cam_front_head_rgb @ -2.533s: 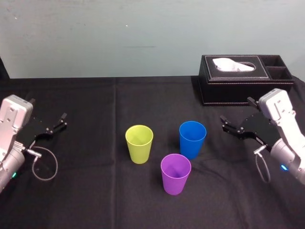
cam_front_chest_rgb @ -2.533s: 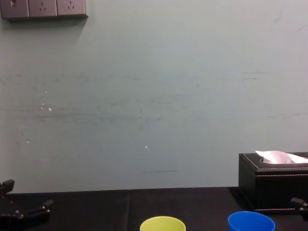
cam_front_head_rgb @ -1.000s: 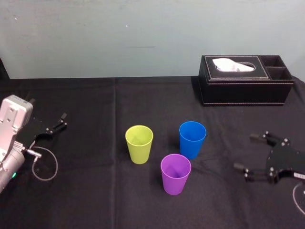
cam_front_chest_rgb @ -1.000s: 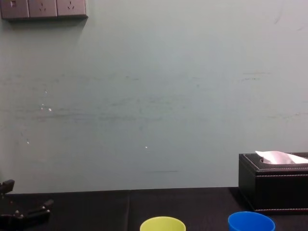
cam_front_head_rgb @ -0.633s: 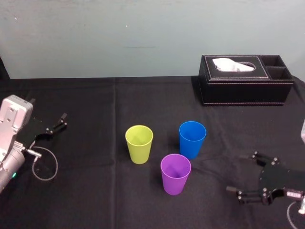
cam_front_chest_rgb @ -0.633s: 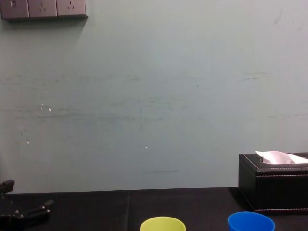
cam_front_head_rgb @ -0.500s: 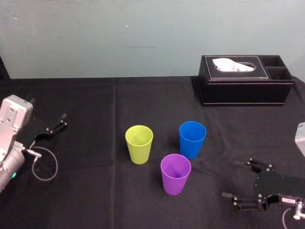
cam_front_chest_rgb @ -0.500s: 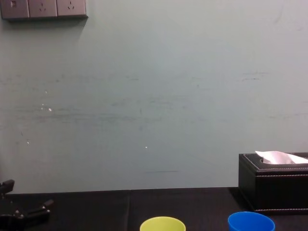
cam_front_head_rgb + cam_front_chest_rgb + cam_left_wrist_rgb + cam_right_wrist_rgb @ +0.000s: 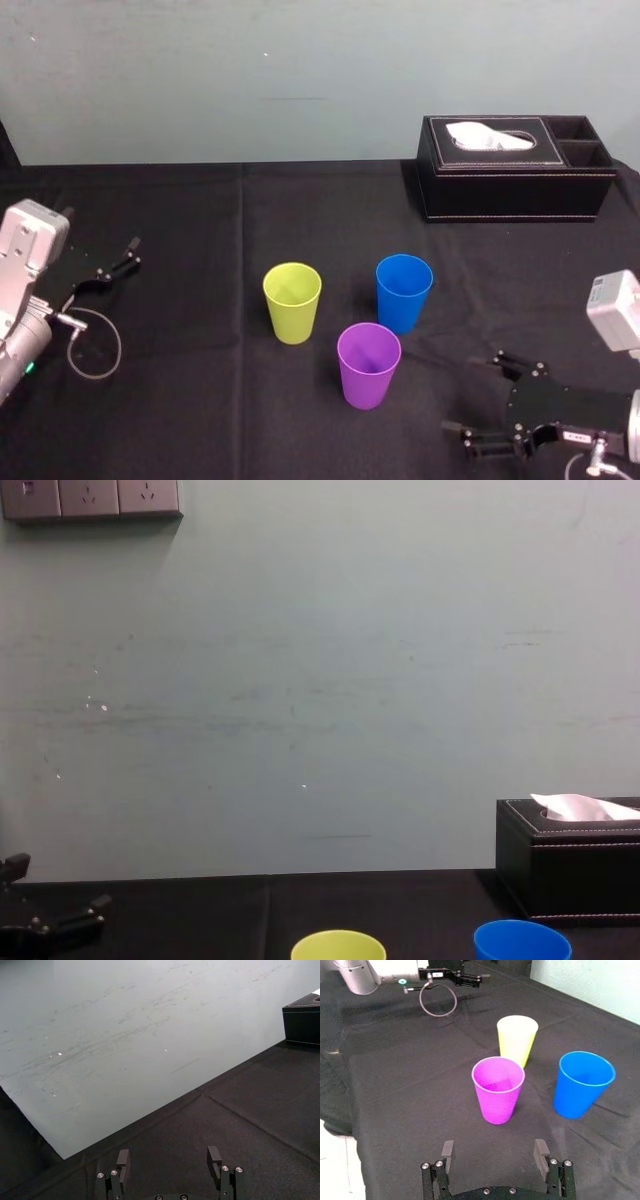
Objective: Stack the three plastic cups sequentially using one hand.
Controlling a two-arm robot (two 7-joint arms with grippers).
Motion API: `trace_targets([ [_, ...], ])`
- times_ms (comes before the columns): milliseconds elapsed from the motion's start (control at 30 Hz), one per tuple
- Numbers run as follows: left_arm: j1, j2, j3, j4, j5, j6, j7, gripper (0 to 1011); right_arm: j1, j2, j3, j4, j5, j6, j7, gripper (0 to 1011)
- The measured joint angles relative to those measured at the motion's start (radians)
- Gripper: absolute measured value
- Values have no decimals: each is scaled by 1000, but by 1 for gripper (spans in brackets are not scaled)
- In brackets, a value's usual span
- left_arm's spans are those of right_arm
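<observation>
Approach stage, as judged: no cup is gripped and none is nested.

Nearest, the right claw (image 9: 472, 392) hangs low over the surface (image 9: 200, 400), to the right of the purple cup (image 9: 369, 365) and apart from it. Its jaws are spread wide and hold nothing. The opening faces that cup, which suggests a side grasp on the tapered wall.

Purple cup stands upright, mouth up, nearest of the three. Behind it, the green cup (image 9: 292, 302) stands to the left and the blue cup (image 9: 403, 292) to the right. Both are upright and near the purple one, but not touching it. The gaps likely leave room for a finger; the blue cup, on the claw's side, is the one at risk of a knock.

At the far left, the left claw (image 9: 130, 253) is parked, spread and empty, well apart from the cups, in keeping with one-handed work.

Farthest, the box (image 9: 515, 185) sits at the right rear, well away from the cups.
</observation>
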Motion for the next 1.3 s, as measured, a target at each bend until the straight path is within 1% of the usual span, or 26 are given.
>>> trace_targets([
  [233, 0, 0, 0, 0, 0, 0, 0, 1010, 22, -22, -32, 13, -13, 3, -5, 1004],
  [433, 0, 0, 0, 0, 0, 0, 0, 1010, 51, -51, -61, 29, -28, 8, -17, 1004],
  [467, 0, 0, 0, 0, 0, 0, 0, 1010, 51, -51, -61, 29, -28, 8, -17, 1004],
  [633, 0, 0, 0, 0, 0, 0, 0, 1010, 76, -72, -85, 41, -42, 14, -19, 1004],
  [833, 0, 0, 0, 0, 0, 0, 0, 1010, 95, -89, -104, 51, -50, 19, -21, 1004],
  [1300, 0, 0, 0, 0, 0, 0, 0, 1010, 130, -120, -132, 64, -65, 25, -32, 1004],
])
